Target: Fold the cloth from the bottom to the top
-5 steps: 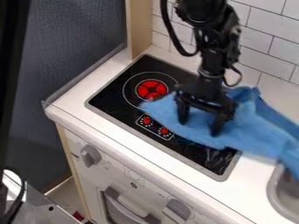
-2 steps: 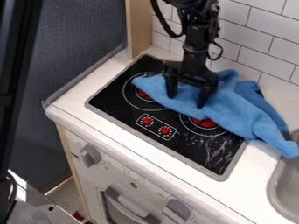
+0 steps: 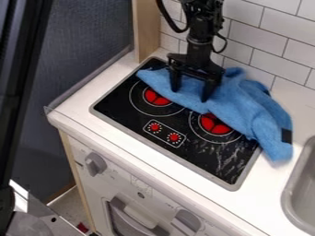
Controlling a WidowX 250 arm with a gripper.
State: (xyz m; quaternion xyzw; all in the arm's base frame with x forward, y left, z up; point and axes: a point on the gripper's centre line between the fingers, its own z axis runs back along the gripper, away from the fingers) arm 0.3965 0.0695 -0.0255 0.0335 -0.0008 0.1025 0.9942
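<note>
"Both gripper (image 3: 190, 95) and cloth (image 3: 249, 106) had shifted toward the far side, gripper slightly left too. More of both burners showed, and the cloth's right end had swung left, off the sink (image 3: 287, 191)."

"Fingers?"

"Spread apart, fingers (image 3: 176, 79) pointing down against the cloth. No pinch seen between them."

"Cloth position?"

"Across the far part of the stovetop (image 3: 203, 160), past the left burner (image 3: 157, 97) and right burner (image 3: 213, 124). Right end hung over onto the counter (image 3: 252, 203), near the sink, not touching."

"Step in hand?"

"Looked like bringing the near edge over to the far one. Judging by the lie, the fold was well along, but messy: bunched on the right, no clean crease."

"Doing it well meant what?"

"Lay the edge down low, then lift straight up with the fingers kept wide. Any sideways drift at that point risked snagging the fabric and pulling the top layer back."

"And the tiled wall (image 3: 265, 46)?"

"Close behind, so pushing much farther risked crumpling the cloth against it. Better to stop once the edges met."

"Right end?"

"Probably needed its own pass: pinch the near corner there, raise it just enough to clear, carry it far, release. Soft, floppy stuff, so slow was safer; dragging would likely have shifted the whole cloth."
</note>
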